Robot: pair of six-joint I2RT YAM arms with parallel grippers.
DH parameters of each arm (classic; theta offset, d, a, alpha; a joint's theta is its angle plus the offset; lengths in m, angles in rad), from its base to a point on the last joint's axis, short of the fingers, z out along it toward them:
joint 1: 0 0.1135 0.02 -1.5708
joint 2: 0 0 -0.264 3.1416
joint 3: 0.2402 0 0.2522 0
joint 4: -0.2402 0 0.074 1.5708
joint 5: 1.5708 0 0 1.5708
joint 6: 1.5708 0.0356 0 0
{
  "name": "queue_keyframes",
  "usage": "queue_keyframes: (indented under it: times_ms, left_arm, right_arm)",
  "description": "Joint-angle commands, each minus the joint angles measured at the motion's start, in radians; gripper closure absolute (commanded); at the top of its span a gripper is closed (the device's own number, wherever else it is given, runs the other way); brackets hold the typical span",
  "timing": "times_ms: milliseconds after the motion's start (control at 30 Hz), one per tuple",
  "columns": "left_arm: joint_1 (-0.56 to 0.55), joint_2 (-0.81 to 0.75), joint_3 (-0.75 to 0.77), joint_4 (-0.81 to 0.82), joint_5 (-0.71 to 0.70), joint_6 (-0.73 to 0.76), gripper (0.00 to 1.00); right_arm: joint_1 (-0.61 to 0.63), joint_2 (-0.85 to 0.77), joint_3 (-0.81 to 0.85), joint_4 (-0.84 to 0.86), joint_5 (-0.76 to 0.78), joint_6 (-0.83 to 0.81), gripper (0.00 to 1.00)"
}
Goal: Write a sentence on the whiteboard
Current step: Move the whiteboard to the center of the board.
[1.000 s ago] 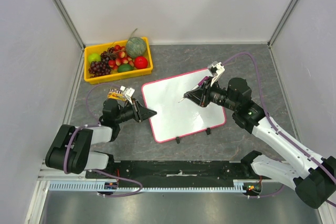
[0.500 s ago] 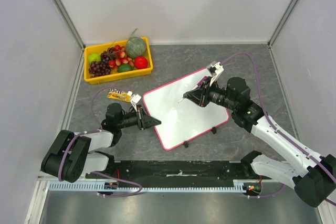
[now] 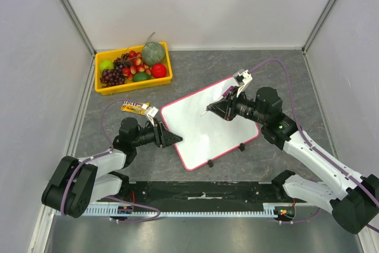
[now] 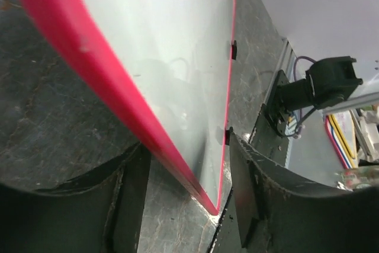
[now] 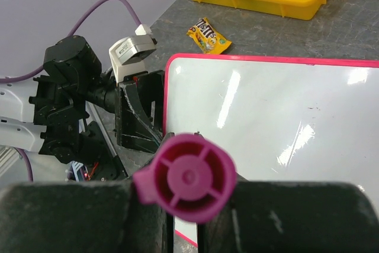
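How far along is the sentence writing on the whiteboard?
Nothing written yet: the whiteboard looks blank. In hand: the right gripper holds a magenta marker over it, and the jaws of the left gripper straddle the middle of its left edge. Left: the whole sentence.

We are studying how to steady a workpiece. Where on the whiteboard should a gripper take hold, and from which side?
Take the whiteboard by its thin rim at the middle of the left edge, coming in low from the left. Feet lift the rim off the table, likely leaving finger room beneath. The left gripper has that part between open jaws, clear of the marker in the right gripper.
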Motion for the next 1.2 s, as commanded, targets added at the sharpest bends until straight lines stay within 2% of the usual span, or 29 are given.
queue_keyframes:
  times_ms: [0, 167, 400, 467, 567, 633, 900, 1100, 1167]
  left_arm:
    - [0.000, -0.053, 0.035, -0.028, -0.113, -0.007, 0.37]
    - [0.018, -0.030, 0.073, 0.023, -0.143, -0.044, 0.37]
    - [0.059, 0.114, 0.133, 0.219, -0.031, -0.116, 0.42]
    - [0.067, 0.160, 0.139, 0.271, 0.012, -0.124, 0.53]
    - [0.082, 0.217, 0.128, 0.355, 0.078, -0.138, 0.82]
    - [0.089, 0.240, 0.104, 0.426, 0.115, -0.146, 0.98]
    - [0.093, 0.317, 0.112, 0.445, 0.293, -0.124, 0.98]
    - [0.067, 0.453, 0.131, 0.664, 0.388, -0.262, 0.98]
    - [0.053, 0.470, 0.138, 0.678, 0.397, -0.271, 0.98]
  right_arm:
    - [-0.004, 0.000, 0.008, 0.051, -0.015, 0.003, 1.00]
    - [-0.005, 0.001, 0.011, 0.054, -0.022, 0.001, 1.00]
    - [-0.008, -0.003, 0.010, 0.052, -0.032, 0.000, 1.00]
    - [-0.011, -0.009, 0.008, 0.052, -0.030, 0.000, 1.00]
    - [-0.013, -0.012, 0.007, 0.049, -0.030, -0.002, 1.00]
    - [-0.014, -0.014, 0.005, 0.049, -0.030, -0.002, 1.00]
    - [-0.019, -0.003, 0.011, 0.049, -0.044, -0.006, 1.00]
    - [-0.022, -0.006, 0.030, 0.042, -0.050, -0.009, 1.00]
    - [-0.025, -0.012, 0.034, 0.031, -0.048, -0.012, 1.00]
